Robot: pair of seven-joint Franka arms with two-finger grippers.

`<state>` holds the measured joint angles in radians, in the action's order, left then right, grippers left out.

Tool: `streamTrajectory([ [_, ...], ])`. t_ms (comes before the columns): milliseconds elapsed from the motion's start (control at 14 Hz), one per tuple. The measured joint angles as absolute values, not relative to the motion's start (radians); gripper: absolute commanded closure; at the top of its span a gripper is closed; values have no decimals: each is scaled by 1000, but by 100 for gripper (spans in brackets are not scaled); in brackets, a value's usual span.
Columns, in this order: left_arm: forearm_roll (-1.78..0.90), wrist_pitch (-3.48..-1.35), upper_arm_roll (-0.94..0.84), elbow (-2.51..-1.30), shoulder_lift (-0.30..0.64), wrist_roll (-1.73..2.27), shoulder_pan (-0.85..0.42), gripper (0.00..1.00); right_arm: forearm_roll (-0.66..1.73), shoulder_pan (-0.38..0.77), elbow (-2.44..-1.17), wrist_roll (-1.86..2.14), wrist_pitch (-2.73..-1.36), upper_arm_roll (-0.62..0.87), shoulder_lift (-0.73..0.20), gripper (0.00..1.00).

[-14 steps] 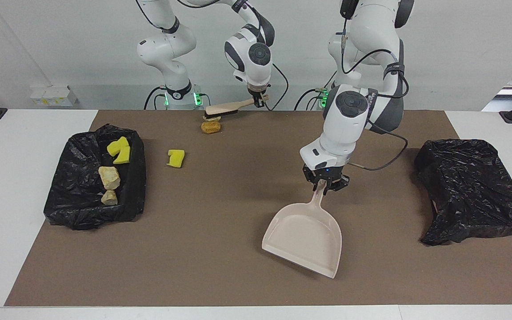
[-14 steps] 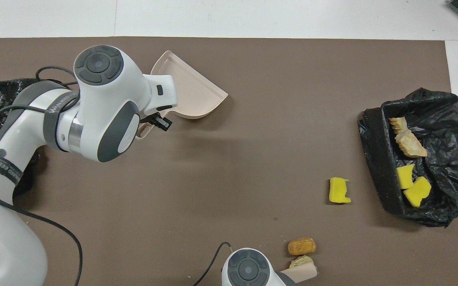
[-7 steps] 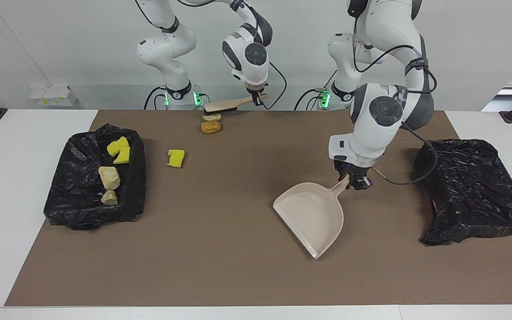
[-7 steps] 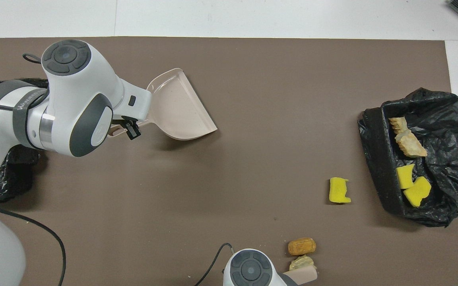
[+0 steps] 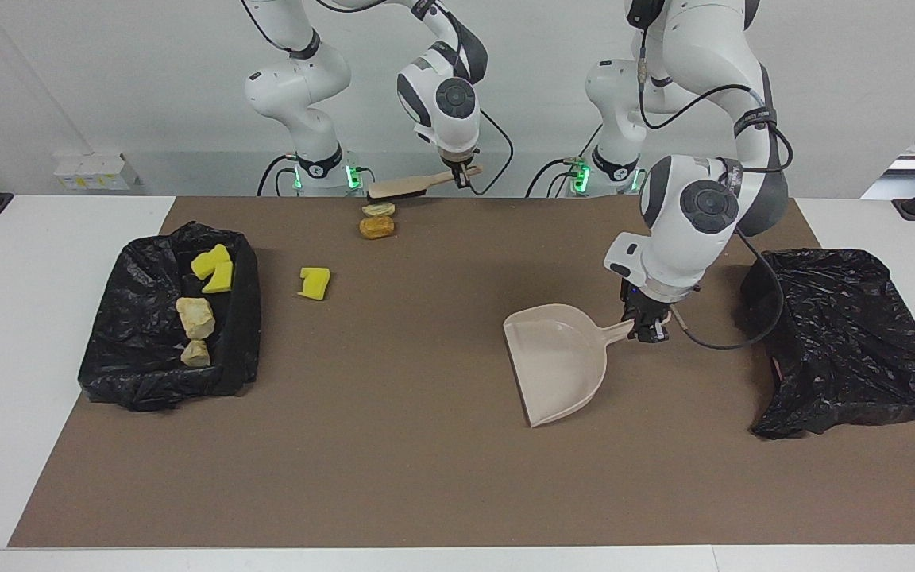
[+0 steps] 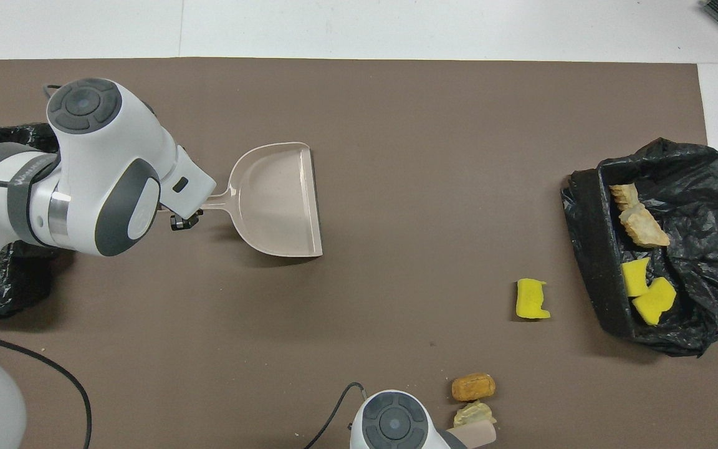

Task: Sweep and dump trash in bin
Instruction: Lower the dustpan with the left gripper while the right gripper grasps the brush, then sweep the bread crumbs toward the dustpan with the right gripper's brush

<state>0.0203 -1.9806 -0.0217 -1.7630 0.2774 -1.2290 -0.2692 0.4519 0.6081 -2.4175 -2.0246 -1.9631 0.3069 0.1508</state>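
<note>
Over mat [image 5: 426, 445] we see left end effector [image 5: 651, 327] gripping dustpan [image 5: 557, 361] handle — right end effector [image 5: 459, 176] clamps brush [image 5: 403, 188] beside trash [image 5: 376, 226].

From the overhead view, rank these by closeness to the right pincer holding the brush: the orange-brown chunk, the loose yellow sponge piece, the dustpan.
From the right pincer, at the robots' edge of the mat:
1. Orange-brown chunk, just beside the brush head.
2. Loose yellow sponge piece, on the mat beside the bin.
3. Dustpan, toward the left arm's end, held by the left pincer.
</note>
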Motion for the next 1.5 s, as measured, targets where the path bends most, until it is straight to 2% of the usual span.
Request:
streamTrajectory([
  [429,20,-2108,-41,-1963,169,-1267,-300,100,452,570,-2457,-1931,-2036,306,152,100],
  [930,20,-2120,-43,-1995,144,-1250,-319,100,402,459,-2458,-1642,-2106,305,131,100],
  [1216,20,-2121,-43,-2000,143,-1214,-323,100,261,363,-2348,-1459,-2122,303,42,100],
  [1359,20,-2143,-43,-2016,142,-1176,-343,100,223,330,-2247,-1393,-2117,301,-24,100],
  [1502,20,-2167,-43,-2036,142,-1137,-364,100,200,317,-2126,-1341,-2048,301,-70,100],
])
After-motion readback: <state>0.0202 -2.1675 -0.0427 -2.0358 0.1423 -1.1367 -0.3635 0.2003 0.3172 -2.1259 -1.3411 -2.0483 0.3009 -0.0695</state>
